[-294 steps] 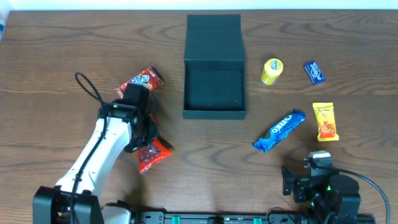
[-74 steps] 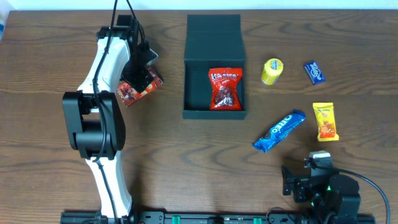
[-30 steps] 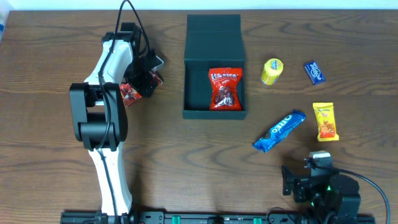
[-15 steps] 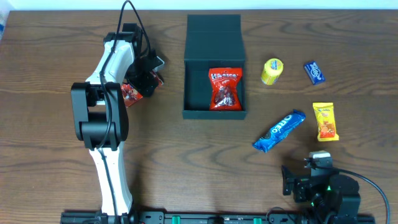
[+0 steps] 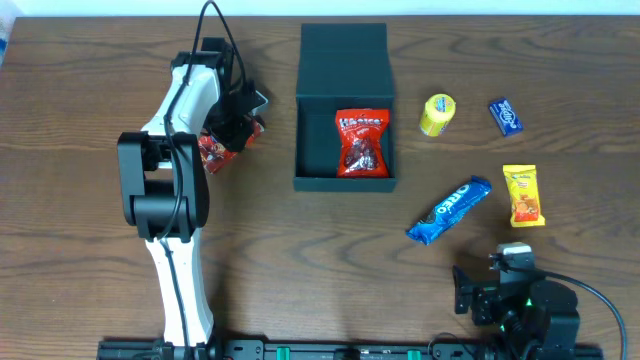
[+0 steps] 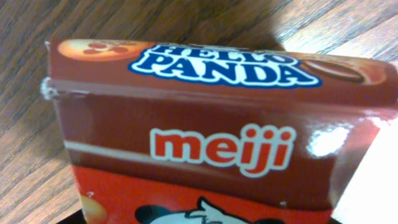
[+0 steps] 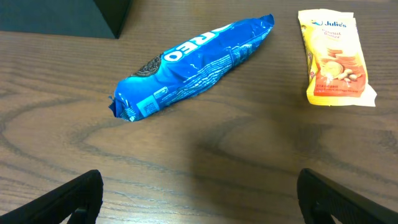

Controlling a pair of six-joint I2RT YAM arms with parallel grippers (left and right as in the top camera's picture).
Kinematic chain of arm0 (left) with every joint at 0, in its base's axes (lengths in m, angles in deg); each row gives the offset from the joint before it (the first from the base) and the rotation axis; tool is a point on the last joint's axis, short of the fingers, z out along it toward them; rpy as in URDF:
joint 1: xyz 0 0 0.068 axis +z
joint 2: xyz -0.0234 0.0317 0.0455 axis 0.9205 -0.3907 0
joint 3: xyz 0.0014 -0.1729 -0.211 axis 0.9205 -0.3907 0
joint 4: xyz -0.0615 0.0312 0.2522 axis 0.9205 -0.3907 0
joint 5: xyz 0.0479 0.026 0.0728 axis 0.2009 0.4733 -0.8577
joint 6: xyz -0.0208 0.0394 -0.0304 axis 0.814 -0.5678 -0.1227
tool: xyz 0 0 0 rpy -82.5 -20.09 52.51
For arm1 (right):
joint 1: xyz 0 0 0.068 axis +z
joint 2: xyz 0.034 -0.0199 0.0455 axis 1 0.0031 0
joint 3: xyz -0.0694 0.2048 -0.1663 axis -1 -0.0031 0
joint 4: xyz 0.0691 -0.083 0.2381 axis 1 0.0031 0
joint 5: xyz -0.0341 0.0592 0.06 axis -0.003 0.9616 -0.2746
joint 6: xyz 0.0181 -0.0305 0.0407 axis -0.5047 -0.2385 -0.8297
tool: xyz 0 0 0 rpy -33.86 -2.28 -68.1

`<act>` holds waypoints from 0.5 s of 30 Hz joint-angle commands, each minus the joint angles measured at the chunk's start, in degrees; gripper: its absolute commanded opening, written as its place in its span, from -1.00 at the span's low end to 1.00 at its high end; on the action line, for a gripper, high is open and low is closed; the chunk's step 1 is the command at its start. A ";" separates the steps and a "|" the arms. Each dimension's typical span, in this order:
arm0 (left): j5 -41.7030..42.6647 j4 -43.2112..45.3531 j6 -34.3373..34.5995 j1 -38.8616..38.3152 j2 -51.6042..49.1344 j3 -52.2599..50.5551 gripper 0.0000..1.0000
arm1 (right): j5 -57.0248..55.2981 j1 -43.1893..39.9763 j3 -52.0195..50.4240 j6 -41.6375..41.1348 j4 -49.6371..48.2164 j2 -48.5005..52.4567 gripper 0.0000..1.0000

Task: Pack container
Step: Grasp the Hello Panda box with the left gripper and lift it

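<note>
The container point(image 5: 345, 183), a dark teal box with its lid flapped open at the back, holds a red snack packet point(image 5: 362, 142). To its left a red Hello Panda box point(image 5: 213, 152) lies on the table. My left gripper point(image 5: 238, 125) is down over the box's upper right end. In the left wrist view the box point(image 6: 205, 124) fills the frame and spans the gap between the jaws, whose fingers barely show. My right gripper point(image 7: 199, 202) stands open above bare table at the front right, holding nothing.
A blue Oreo pack point(image 5: 449, 209) point(image 7: 193, 62) and a yellow Julie's packet point(image 5: 523, 195) point(image 7: 336, 56) lie right of the container. A yellow round snack point(image 5: 438, 114) and a small blue packet point(image 5: 505, 116) sit further back. The container's corner point(image 7: 62, 15) shows in the right wrist view.
My left gripper has settled lower over the Hello Panda box and its jaws have drawn in around it. The right arm has not moved.
</note>
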 commanded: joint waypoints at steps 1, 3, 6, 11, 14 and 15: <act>-0.04 -0.33 1.53 -0.31 -0.85 -0.04 0.20 | 0.44 -0.35 -0.35 0.66 0.20 -0.37 0.98; -0.04 -0.42 2.14 -0.33 -0.85 -0.04 0.20 | 0.44 -0.35 -0.35 0.66 0.20 -0.37 0.98; -0.04 -0.68 2.56 -0.33 -0.85 -0.04 0.13 | 0.44 -0.35 -0.35 0.66 0.20 -0.37 0.99; 0.00 -0.98 3.04 -0.35 -0.85 -0.04 0.03 | 0.44 -0.35 -0.35 0.66 0.20 -0.37 0.99; 0.02 -1.16 3.58 -0.57 -0.85 -0.04 -0.04 | 0.44 -0.35 -0.35 0.66 0.20 -0.37 0.99; 0.00 -1.14 4.02 -0.68 -0.85 -0.04 -0.04 | 0.44 -0.35 -0.35 0.66 0.20 -0.37 0.98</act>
